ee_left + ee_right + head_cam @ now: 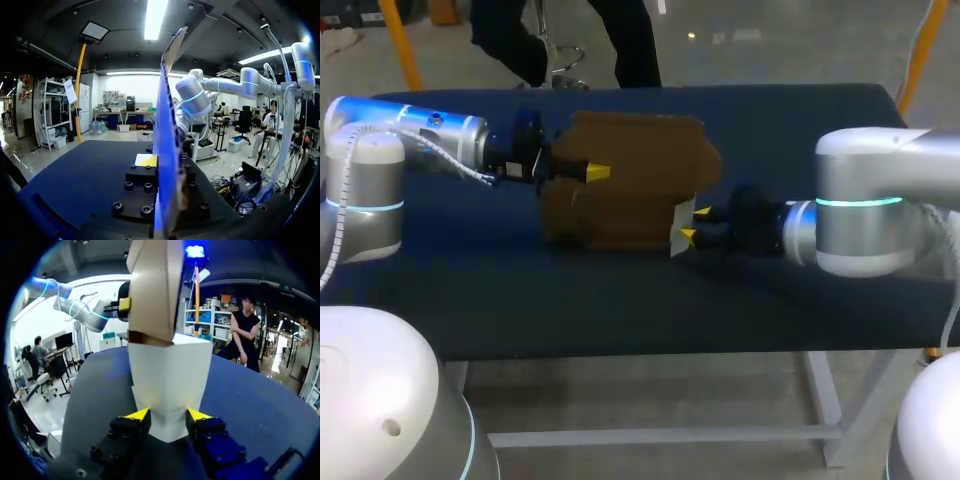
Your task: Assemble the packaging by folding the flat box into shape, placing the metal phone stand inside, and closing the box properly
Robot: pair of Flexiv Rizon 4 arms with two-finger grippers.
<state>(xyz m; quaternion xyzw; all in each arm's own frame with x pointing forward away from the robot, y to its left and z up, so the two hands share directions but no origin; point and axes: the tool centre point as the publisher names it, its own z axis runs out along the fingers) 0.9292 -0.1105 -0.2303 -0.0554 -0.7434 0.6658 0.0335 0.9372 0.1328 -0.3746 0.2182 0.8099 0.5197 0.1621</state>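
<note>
The brown cardboard box stands partly folded at the middle of the table. From the left, my left gripper is shut on one of its thin panels. In the left wrist view that panel stands edge-on in my left gripper, hiding one tip. My right gripper is at the box's near right corner, part open around a white flap. In the right wrist view the white flap fills the gap in my right gripper, both yellow tips against it. Brown cardboard rises beyond it.
The dark blue table top lies bare in front of the box and at both ends. My left arm shows beyond the box in the right wrist view, and my right arm behind the panel in the left wrist view.
</note>
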